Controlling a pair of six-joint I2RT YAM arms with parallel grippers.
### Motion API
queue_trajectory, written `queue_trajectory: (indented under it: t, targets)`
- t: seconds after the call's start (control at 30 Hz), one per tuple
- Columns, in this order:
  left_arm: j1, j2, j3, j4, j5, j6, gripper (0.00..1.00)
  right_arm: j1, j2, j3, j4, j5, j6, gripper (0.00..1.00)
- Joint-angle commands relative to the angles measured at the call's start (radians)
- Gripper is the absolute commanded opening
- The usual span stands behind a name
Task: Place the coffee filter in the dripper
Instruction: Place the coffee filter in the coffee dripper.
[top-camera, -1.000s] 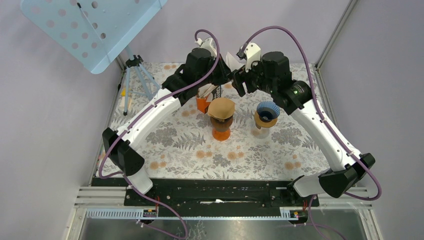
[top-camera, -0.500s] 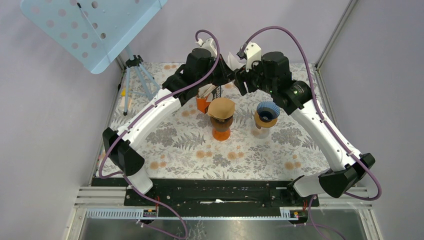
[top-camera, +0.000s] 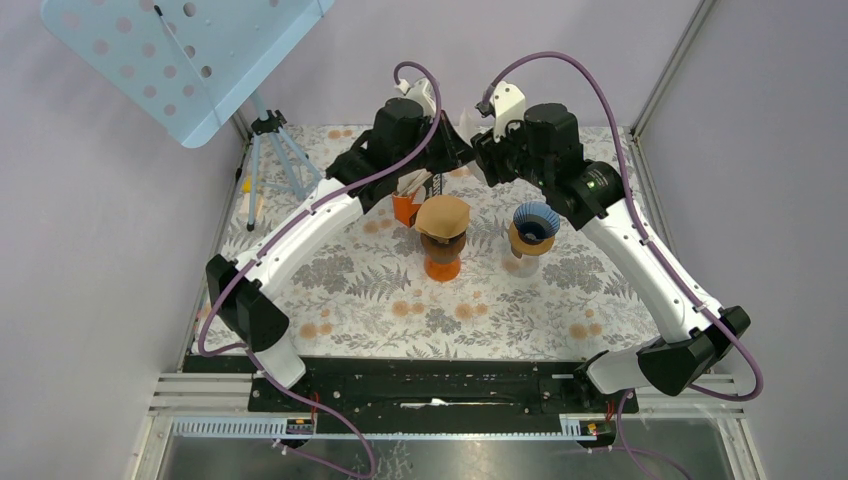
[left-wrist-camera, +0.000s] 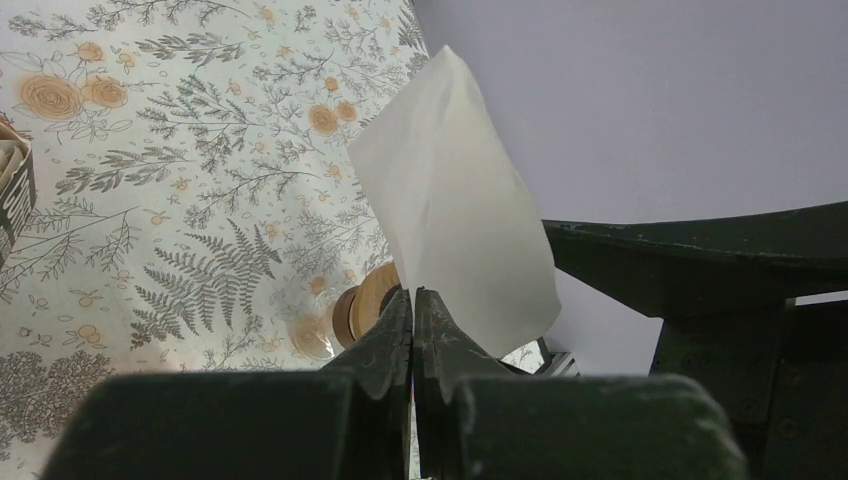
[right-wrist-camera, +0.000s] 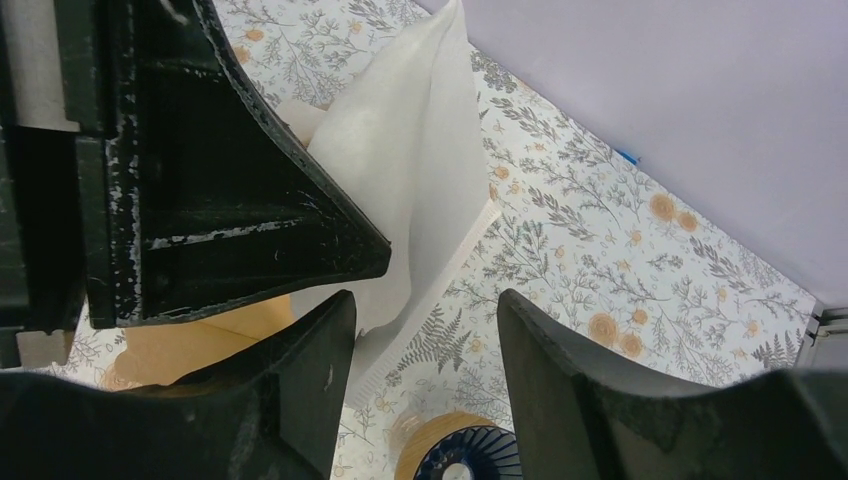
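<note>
Floral table cloth (top-camera: 330, 300) spreads under both my grippers.

Low beneath my right gripper (right-wrist-camera: 421, 305) is the dripper (right-wrist-camera: 458, 462). It is a dark blue ribbed cone in a tan collar, with nothing white inside.

Beside the dripper, lower than my left gripper (left-wrist-camera: 412, 293) and nearer my bases, stands an orange stand (top-camera: 441, 262) capped with brown paper (top-camera: 443, 215).

The coffee filter (left-wrist-camera: 450, 210) is held aloft, well above the dripper. It is white, thin, faintly translucent and flattened, and it widens from the pinch up to a pointed top corner.

Left fingers are pressed together on the filter's lower edge. Right fingers are spread apart and grip nothing — the filter's free side hangs just beyond their gap, against my left gripper's dark flank. I cannot tell whether the right fingers touch it.
</note>
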Motion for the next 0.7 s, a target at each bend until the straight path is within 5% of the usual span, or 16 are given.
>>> queue_trajectory:
  t: [0.0, 0.67]
  targets:
    - [-0.007, -0.047, 0.0, 0.067, 0.021, 0.014, 0.0, 0.009, -0.007, 0.024, 0.042, 0.05, -0.008, 0.6]
    - [-0.057, -0.038, 0.0, 0.078, -0.037, 0.09, 0.0, 0.019, 0.056, 0.059, 0.036, 0.135, 0.014, 0.52]
